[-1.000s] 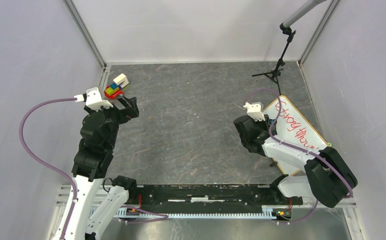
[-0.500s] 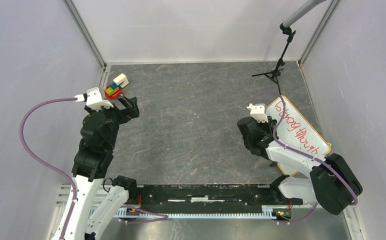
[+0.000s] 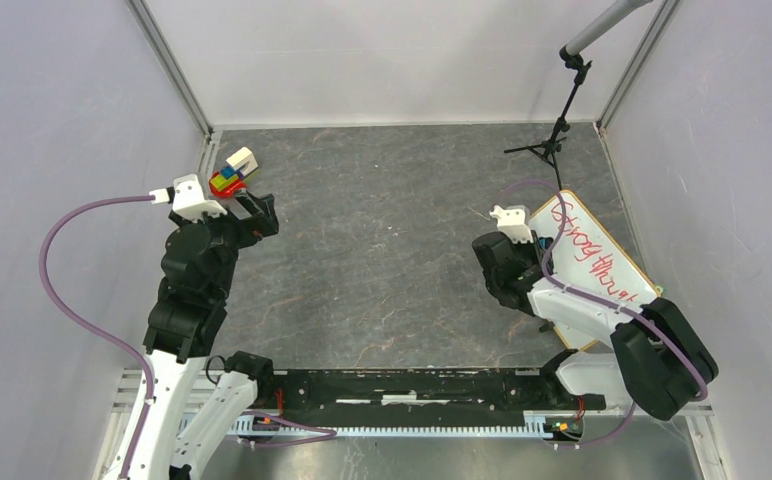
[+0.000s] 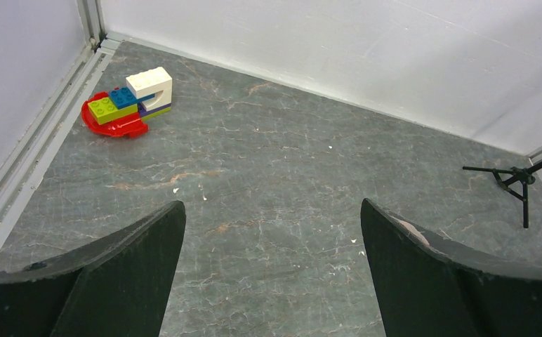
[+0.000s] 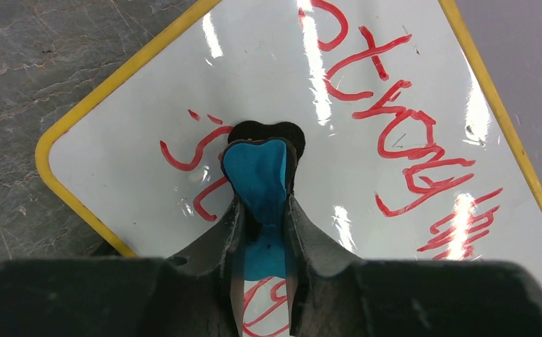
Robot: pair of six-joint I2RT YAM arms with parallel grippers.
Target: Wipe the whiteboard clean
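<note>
The whiteboard (image 3: 610, 262) lies tilted on the floor at the right, with red handwriting across it. In the right wrist view it (image 5: 149, 105) fills the frame, with a yellow-wood rim. My right gripper (image 3: 539, 248) is over the board's left corner. It (image 5: 262, 205) is shut on a blue eraser (image 5: 258, 175), whose dark felt tip presses on the board among the red marks. My left gripper (image 3: 262, 212) is at the far left, away from the board. It (image 4: 272, 210) is open and empty above bare floor.
A small pile of toy bricks (image 3: 232, 172) sits in the far left corner, also seen in the left wrist view (image 4: 128, 104). A black tripod stand (image 3: 552, 140) stands behind the board. Grey walls close in on three sides.
My right gripper slid with the eraser a little toward the near right over the board, then back toward the far left. The left arm has not moved.
</note>
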